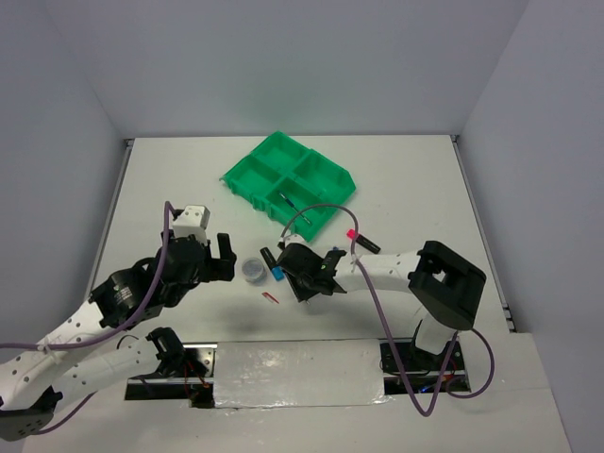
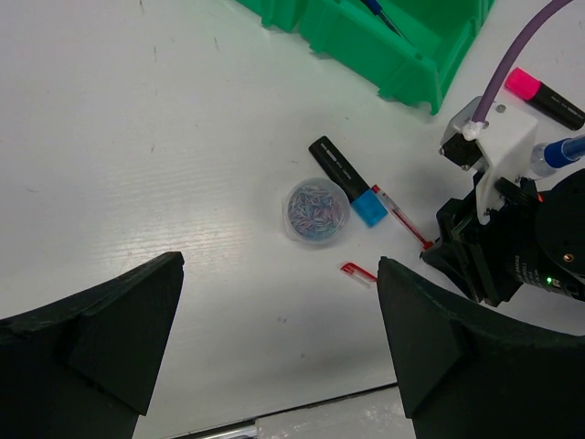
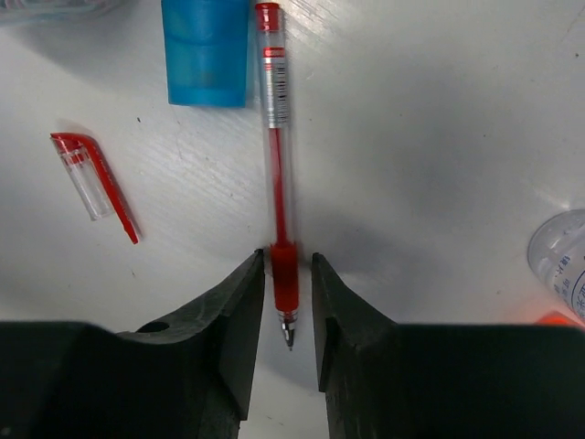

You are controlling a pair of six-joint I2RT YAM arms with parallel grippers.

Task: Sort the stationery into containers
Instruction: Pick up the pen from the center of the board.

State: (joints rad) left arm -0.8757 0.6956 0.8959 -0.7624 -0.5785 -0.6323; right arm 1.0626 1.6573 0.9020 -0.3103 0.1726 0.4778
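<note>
Bright, even light falls from above on the white tabletop (image 1: 396, 189). Shadows are soft and small. The red pen (image 3: 277, 174) looks sharp up close. The left hand (image 2: 281, 274) has dark, blurry fingers (image 2: 91, 347) at the bottom edge.

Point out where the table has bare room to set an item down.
Bare: the table left of the green tray, and right of it toward the far-right corner. Crowded: between the left fingers and right fingers, where clear round tub, blue-capped highlighter, red pen and red cap cluster.
</note>
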